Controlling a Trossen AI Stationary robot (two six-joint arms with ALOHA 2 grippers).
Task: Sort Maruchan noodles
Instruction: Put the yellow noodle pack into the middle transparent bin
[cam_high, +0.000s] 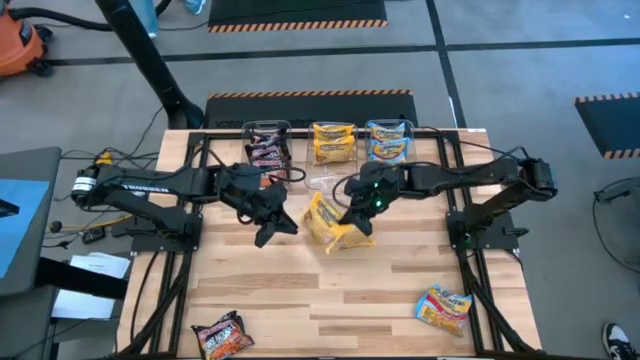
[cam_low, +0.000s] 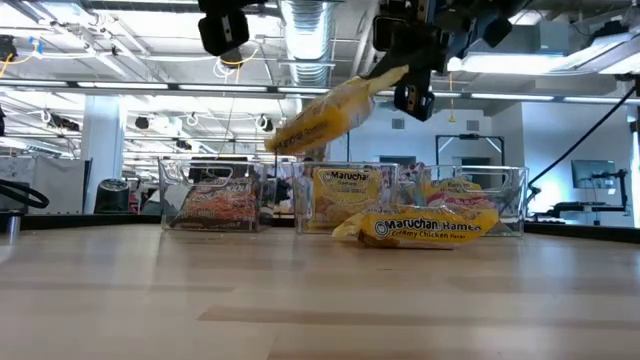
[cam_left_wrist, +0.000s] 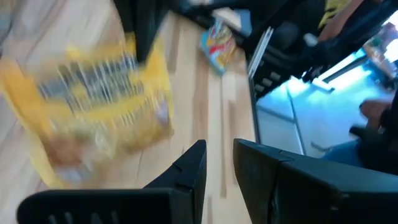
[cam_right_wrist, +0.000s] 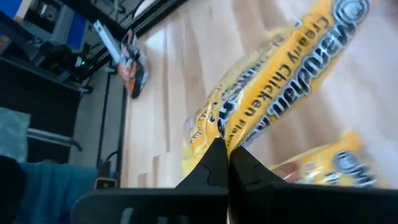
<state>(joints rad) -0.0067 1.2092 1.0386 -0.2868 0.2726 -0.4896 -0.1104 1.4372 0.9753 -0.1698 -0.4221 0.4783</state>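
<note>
My right gripper (cam_right_wrist: 225, 155) is shut on a yellow-orange Maruchan packet (cam_low: 325, 118) that is lifted over the middle of the table (cam_high: 250, 290). A second yellow packet (cam_low: 420, 226) lies flat on the table under it. My left gripper (cam_high: 272, 228) hovers open just left of them and touches nothing; its wrist view shows the yellow packet (cam_left_wrist: 93, 106) blurred ahead. A maroon packet (cam_high: 222, 337) lies at the near edge and a blue-pink one (cam_high: 443, 307) at the near right. Three clear tubs at the far edge hold maroon (cam_high: 268, 148), yellow (cam_high: 333, 142) and blue (cam_high: 388, 140) packets. My right gripper pinches the yellow packet between its two fingers at one edge (cam_right_wrist: 233, 134), coming from above. The packet is lifted clear of the table and hangs tilted, its free end (cam_low: 285, 138) sloping down away from the fingers.
Black frame rails (cam_high: 455, 200) run along the table's left and right sides and behind the tubs. Bare wood lies across the near half between the two loose packets. A person's hand (cam_left_wrist: 373, 115) shows beyond the table in the left wrist view.
</note>
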